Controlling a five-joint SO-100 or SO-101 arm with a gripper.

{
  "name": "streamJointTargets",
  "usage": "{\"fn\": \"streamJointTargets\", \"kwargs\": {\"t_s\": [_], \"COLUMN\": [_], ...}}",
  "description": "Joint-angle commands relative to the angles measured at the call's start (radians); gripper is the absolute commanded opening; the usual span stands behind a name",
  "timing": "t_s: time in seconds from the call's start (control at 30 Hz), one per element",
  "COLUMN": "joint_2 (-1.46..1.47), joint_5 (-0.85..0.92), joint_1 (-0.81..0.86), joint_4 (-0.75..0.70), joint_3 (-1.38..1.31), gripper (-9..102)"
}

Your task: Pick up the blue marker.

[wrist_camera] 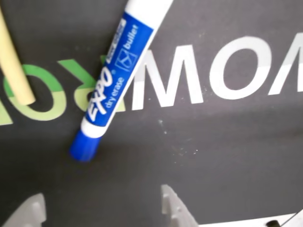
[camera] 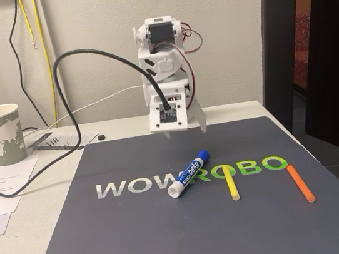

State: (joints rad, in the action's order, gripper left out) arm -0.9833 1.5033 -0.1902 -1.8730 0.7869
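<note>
Fingers spread and empty, the gripper (wrist_camera: 102,208) is hovering just short of the blue marker (wrist_camera: 116,80), likely light, rigid and slick, best pinched across its labelled barrel.

Fixed view: the white end effector (camera: 186,130) hangs above the dark mat (camera: 140,232), apart from the blue marker (camera: 189,173) lying diagonally on the lettering (cap end farther from camera). A yellow stick (camera: 230,183) and an orange stick (camera: 300,183) lie to its right.
</note>
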Motion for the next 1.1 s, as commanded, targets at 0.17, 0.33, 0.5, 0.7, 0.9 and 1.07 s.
{"fn": "streamJointTargets", "kwargs": {"t_s": [0.17,0.33,0.5,0.7,0.9,1.07], "joint_2": [0.058,0.115,0.181,0.225,0.293,0.308], "joint_5": [0.026,0.044,0.035,0.003,-0.006,-0.008], "joint_1": [0.031,0.044,0.048,0.060,0.043,0.040], "joint_4": [-0.173,-0.173,-0.173,-0.173,-0.175,-0.175], "joint_3": [-0.133,-0.202,-0.308,-0.339,-0.333,-0.325], "gripper": [32,31,31,32,32,32]}}
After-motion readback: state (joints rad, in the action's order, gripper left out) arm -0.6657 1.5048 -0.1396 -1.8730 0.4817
